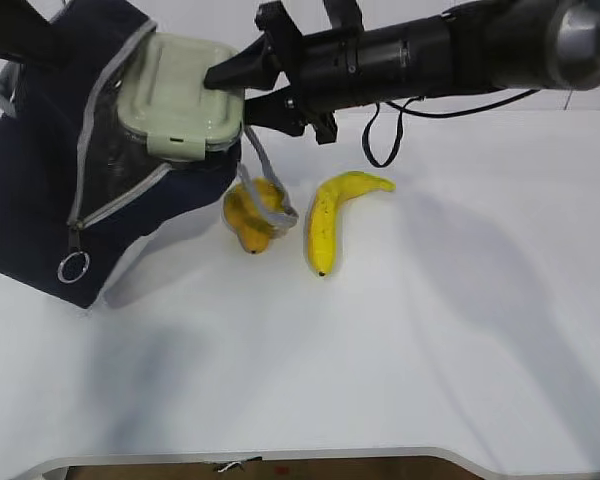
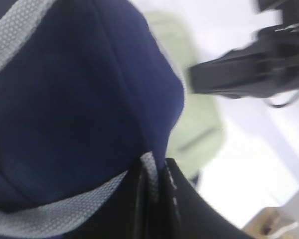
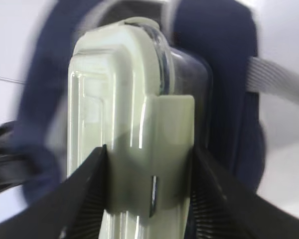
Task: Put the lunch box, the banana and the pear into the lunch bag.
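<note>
Right tool (image 1: 242, 88) clamped on the lunch box (image 1: 177, 95), one finger on the face of the pale green lid and the other on the underside of the box, as seen close up in the right wrist view (image 3: 139, 149). Lunch box tilted, pushed partway into the unzipped mouth of the lunch bag (image 1: 40, 190), lid facing outward, clear glass body (image 3: 187, 74) showing behind the lid. Navy fabric surrounding the box on both sides in the right wrist view (image 3: 224, 45).

Left tool (image 2: 154, 199) pinched together on a grey strap (image 2: 55, 211) at the edge of the lunch bag, holding the fabric up; dark fingers (image 2: 189, 209) pressed tight against the webbing with no gap visible. Left arm only just visible at the top left corner of the exterior view. Picture blurred in both wrist views.

Lunch bag resting at the left rear of the white counter (image 1: 430, 340), grey zipper (image 1: 85, 160) running down its front to a ring pull (image 1: 73, 267) hanging near the lower edge.

Pear (image 1: 252, 215) lying on the counter just beside the bag's front corner, with a loop of grey strap (image 1: 270, 190) draped over it. Banana (image 1: 328, 222) lying flat just to the right of the pear, apart from it, stem end pointing right and away. Both fruits outside the bag.
</note>
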Motion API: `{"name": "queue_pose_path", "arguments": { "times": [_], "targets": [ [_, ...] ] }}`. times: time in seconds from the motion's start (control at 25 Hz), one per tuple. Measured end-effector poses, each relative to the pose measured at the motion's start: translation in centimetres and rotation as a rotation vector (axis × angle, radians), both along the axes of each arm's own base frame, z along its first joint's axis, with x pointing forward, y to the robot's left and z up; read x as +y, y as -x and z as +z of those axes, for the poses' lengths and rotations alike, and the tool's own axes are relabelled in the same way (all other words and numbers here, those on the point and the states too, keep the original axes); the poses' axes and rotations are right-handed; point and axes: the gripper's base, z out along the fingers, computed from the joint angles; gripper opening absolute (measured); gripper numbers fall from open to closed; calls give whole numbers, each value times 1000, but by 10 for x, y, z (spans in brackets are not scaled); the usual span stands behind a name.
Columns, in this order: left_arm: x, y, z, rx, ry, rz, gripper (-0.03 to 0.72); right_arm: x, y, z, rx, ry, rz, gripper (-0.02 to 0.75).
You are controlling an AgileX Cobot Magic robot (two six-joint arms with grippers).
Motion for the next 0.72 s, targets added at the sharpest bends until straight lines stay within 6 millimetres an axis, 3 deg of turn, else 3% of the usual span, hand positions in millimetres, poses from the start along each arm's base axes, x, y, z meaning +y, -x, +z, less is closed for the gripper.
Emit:
{"name": "queue_pose_path", "arguments": {
  "times": [0.24,0.52,0.72],
  "targets": [
    [-11,3,3,-7,44,-54,28,5,-8,-30,73,-9,-22,382],
    [-23,-9,-12,0,38,-81,27,40,-6,-25,33,-28,4,382],
    [-23,-16,-17,-46,14,-85,27,47,-10,-39,49,-11,-14,382]
  ]
}}
